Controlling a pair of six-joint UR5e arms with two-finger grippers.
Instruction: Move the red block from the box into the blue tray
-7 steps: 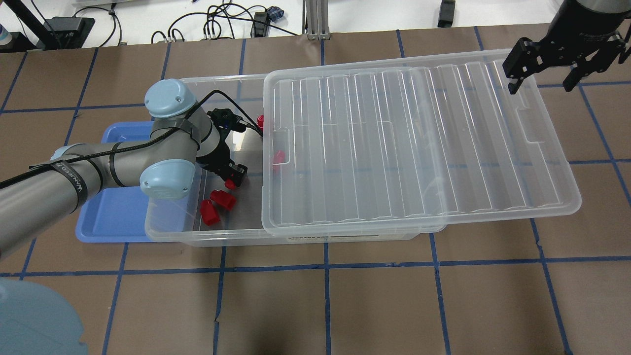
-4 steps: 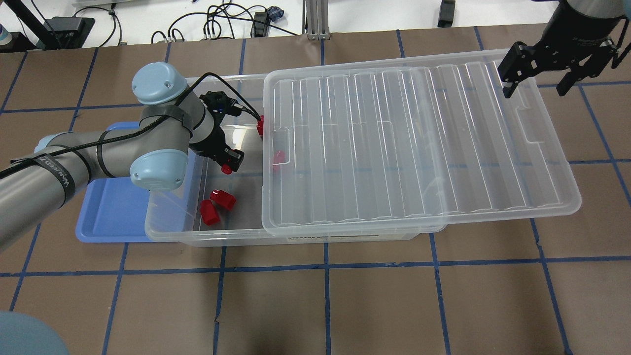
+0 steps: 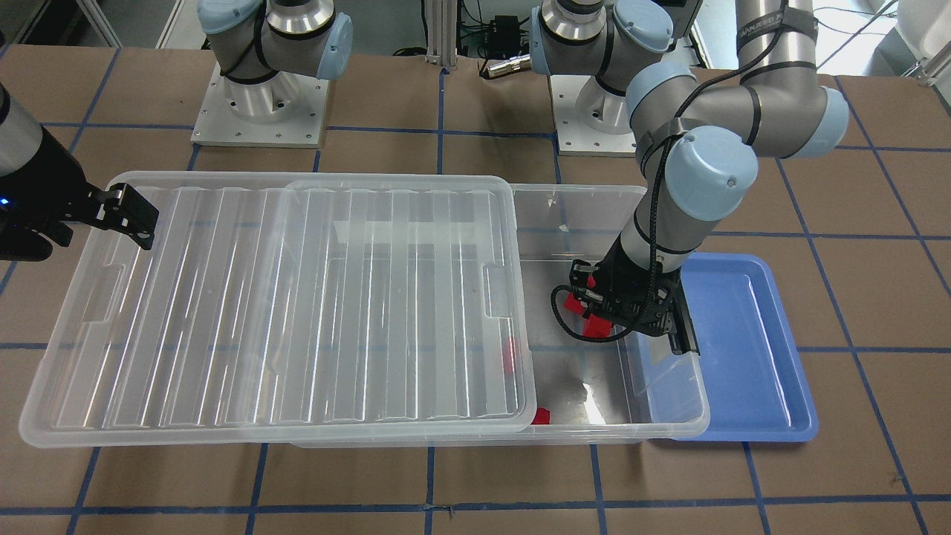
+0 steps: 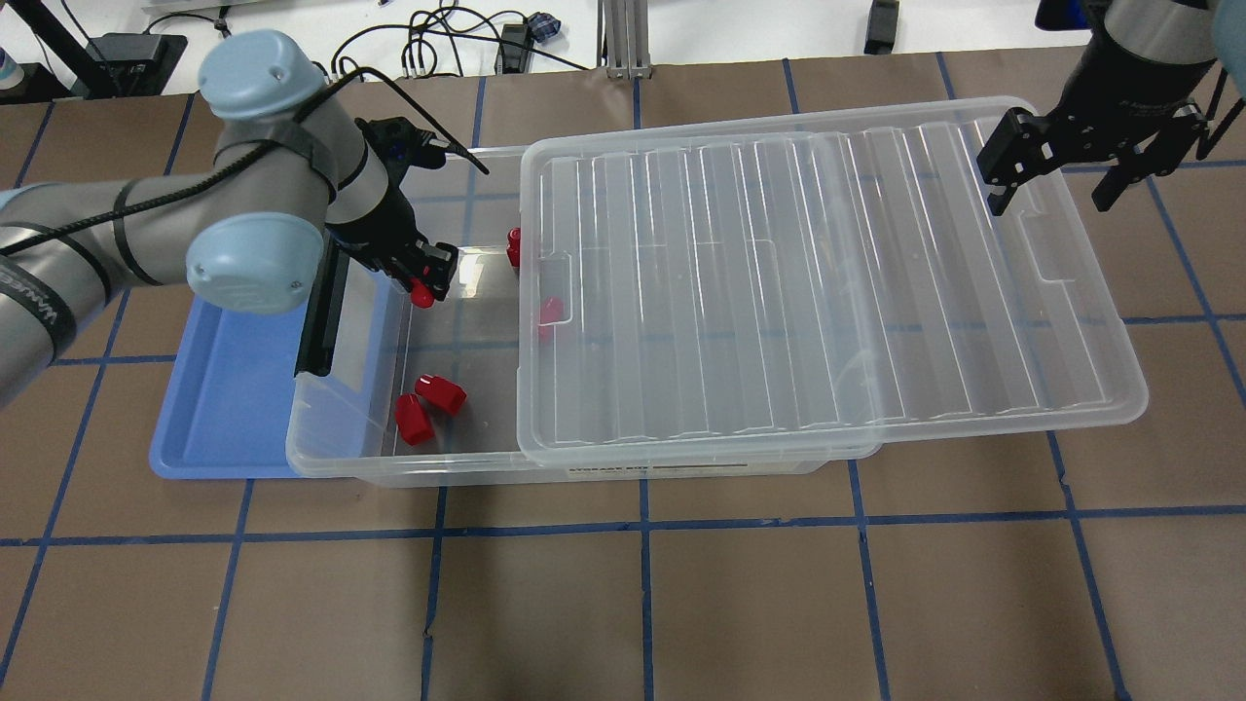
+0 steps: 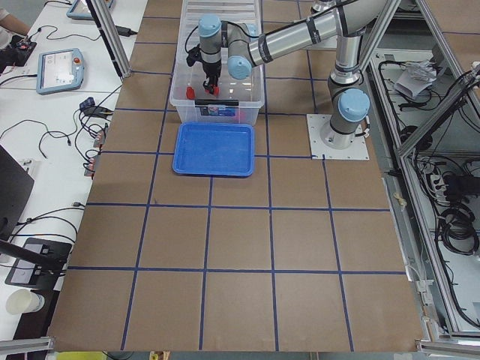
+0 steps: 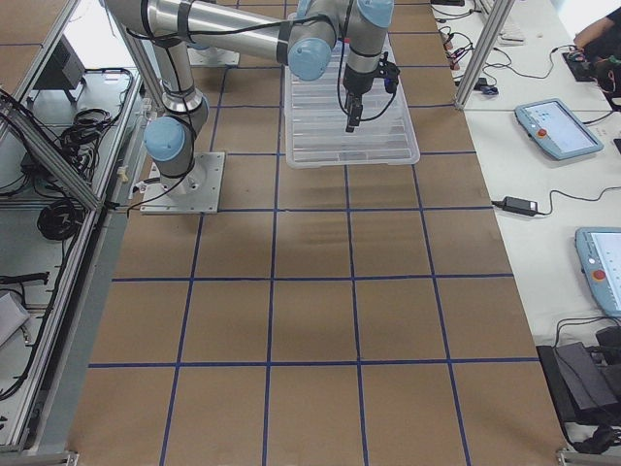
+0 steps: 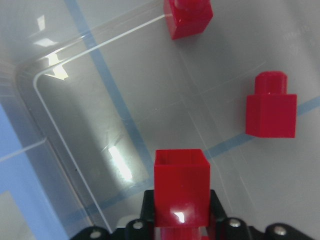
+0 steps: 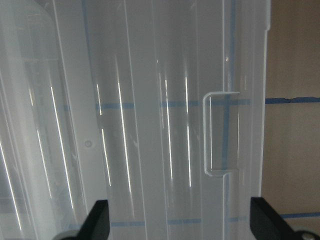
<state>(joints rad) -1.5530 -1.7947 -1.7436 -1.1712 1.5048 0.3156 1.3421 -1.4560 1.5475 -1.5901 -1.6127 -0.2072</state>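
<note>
- Closest to the robot-side edge of the brown gridded worktop (image 4: 642, 604), you have two loose red blocks (image 4: 428, 404) lying side by side on the floor of the large clear plastic box (image 4: 409, 474).
- Toward the worktop's left edge, the shallow blue plastic tray (image 4: 224, 409) sits just beside the box's short end.
- Your left gripper (image 4: 423, 277) is clenched on the small red plastic block (image 7: 181, 192). It holds the block above the uncovered end of the box, near the wall next to the tray.
- Farther in, two more red pieces (image 4: 513, 248) lie at the edge of the ribbed clear lid (image 4: 779, 292), which lies askew and overhangs the box toward the right edge.
- Farthest off, the right gripper (image 4: 1049, 190) hangs over the lid's far right corner, jaws spread wide and empty.
</note>
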